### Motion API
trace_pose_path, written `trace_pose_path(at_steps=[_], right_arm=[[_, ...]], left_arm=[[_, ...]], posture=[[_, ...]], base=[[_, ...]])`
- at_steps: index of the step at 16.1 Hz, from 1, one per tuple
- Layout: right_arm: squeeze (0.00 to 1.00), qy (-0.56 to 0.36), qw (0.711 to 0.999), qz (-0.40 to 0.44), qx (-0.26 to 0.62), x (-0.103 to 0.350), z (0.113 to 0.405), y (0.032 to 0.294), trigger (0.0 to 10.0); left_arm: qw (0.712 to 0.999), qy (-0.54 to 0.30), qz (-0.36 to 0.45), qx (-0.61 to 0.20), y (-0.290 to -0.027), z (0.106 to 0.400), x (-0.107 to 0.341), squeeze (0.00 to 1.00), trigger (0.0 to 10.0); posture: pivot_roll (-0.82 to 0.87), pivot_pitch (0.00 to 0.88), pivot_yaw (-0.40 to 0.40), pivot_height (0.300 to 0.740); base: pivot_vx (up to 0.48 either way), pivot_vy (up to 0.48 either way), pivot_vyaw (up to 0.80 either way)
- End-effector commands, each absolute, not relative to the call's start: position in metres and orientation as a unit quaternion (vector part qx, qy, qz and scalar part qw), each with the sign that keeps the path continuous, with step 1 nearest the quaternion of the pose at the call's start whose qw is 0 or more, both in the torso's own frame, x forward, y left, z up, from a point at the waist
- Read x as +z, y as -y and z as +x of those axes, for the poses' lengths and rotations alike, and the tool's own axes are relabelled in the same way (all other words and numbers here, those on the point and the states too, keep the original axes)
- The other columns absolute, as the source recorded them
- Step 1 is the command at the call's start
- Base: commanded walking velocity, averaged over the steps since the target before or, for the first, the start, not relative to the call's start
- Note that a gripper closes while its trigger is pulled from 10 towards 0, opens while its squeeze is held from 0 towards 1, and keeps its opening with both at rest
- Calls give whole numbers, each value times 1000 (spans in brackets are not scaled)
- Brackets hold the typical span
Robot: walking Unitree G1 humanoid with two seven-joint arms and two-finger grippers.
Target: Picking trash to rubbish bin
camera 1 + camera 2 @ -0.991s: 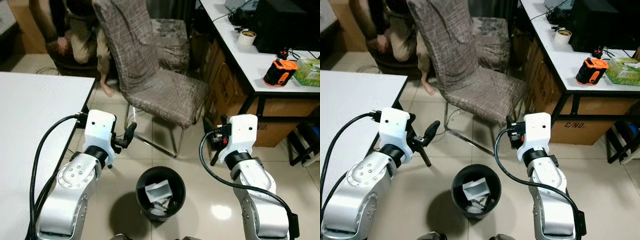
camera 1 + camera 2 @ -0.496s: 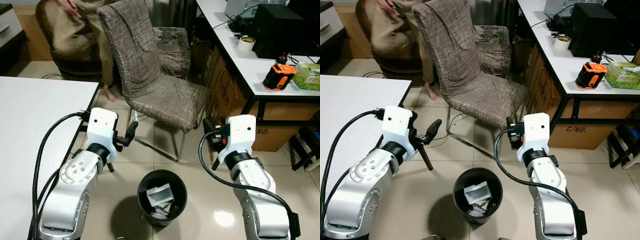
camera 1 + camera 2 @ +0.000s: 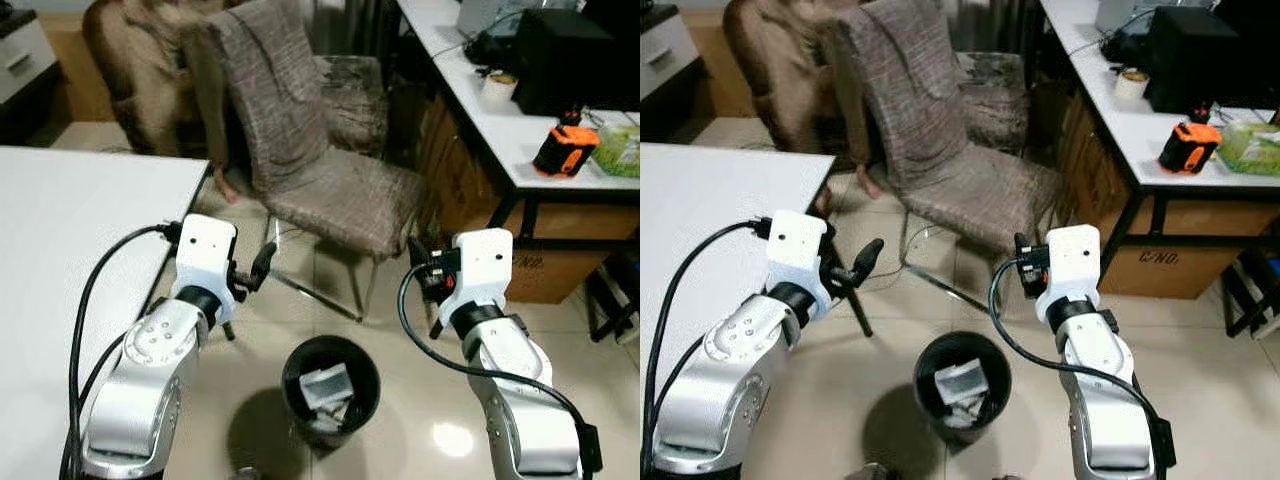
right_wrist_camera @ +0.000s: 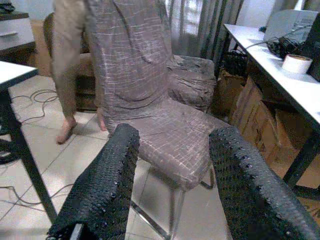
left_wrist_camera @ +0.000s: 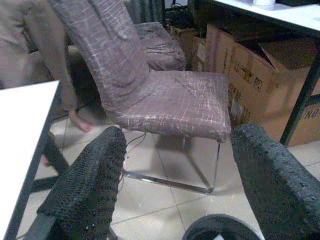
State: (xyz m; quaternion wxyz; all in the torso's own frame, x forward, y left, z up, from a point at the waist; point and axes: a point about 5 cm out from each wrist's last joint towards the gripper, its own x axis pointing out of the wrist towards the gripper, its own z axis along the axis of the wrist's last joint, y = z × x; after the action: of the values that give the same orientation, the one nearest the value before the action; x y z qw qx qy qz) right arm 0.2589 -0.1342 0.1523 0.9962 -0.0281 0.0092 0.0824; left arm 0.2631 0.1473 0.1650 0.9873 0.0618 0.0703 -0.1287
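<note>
Left eye view: the round black plastic rubbish bin [image 3: 331, 389] stands on the pale tiled floor [image 3: 590, 385] at about six o'clock in the frame, with crumpled white trash [image 3: 325, 386] already inside. The left gripper [image 3: 247, 290] hangs at ten o'clock from the bin, the right gripper [image 3: 428, 290] at two o'clock; both hold nothing. The bin lies below and between them, about equally near either arm. No loose trash can be made out on the floor, so the next target is unclear.

Right eye view: the same layout, with the white table [image 3: 700, 200] at nine o'clock and the brown checked fabric-covered chair [image 3: 940, 150] at twelve. A person's bare foot [image 3: 869, 183] rests beside the chair.

Left wrist view: the left gripper's two black fingers [image 5: 90, 185] stand wide apart and empty; the bin's rim [image 5: 220, 227] peeps in just beneath them.

Right wrist view: the right gripper's fingers [image 4: 105, 185] are likewise spread, facing the chair; here a roll of white tape [image 4: 297, 63] sits on the white desk [image 4: 280, 80]
</note>
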Motion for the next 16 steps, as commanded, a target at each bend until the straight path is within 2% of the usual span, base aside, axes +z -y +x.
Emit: trace_pose_path(at_steps=[1,11,16], right_arm=[[0,-7,996,-26,85,152,260,132,10000],[0,17,994,-11,105,159,258,127,10000],[0,4,993,-19,114,154,256,124,10000]], left_arm=[[988,-72,67,-123,-149,264,164,0,10000],[988,-46,79,-120,-152,264,183,0,10000],[987,-61,81,-125,-150,257,176,0,10000]], posture=[[-57,0,-1,740],[-45,0,-5,740],[-45,0,-9,740]], base=[[-292,0,0],[-292,0,0],[-292,0,0]])
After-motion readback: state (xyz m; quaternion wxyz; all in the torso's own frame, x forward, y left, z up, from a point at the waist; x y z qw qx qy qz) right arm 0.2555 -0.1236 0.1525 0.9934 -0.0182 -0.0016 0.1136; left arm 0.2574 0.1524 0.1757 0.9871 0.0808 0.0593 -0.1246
